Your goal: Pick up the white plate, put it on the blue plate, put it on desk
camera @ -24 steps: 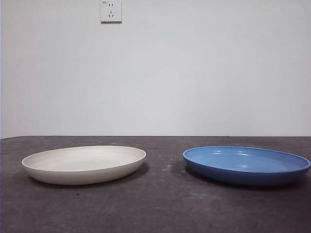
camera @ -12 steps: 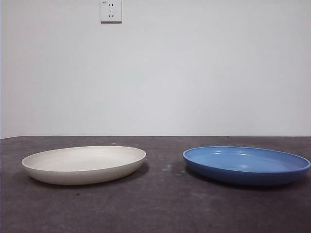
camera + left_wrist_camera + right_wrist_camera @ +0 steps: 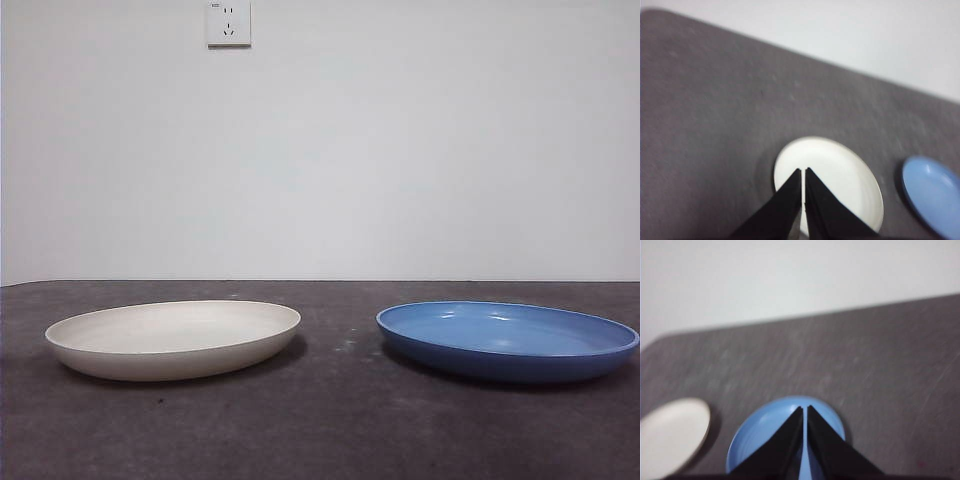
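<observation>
Behind your setup a plain pale wall [image 3: 400, 150] fills the background, and below it the dark grey worktop [image 3: 330, 420] stretches across the whole front view. On that worktop you have the white plate [image 3: 172, 338] and the blue plate [image 3: 507, 340] lying flat, side by side and well apart, with bare surface between them. Neither arm shows in the front view. Your left claw [image 3: 803, 171] hangs high over the white plate, its two jaws pressed together at the tips and holding nothing. Your right claw [image 3: 805, 408] hangs likewise above the blue plate, jaws pressed together and empty. High on the wall sits a small white socket [image 3: 228, 22].
</observation>
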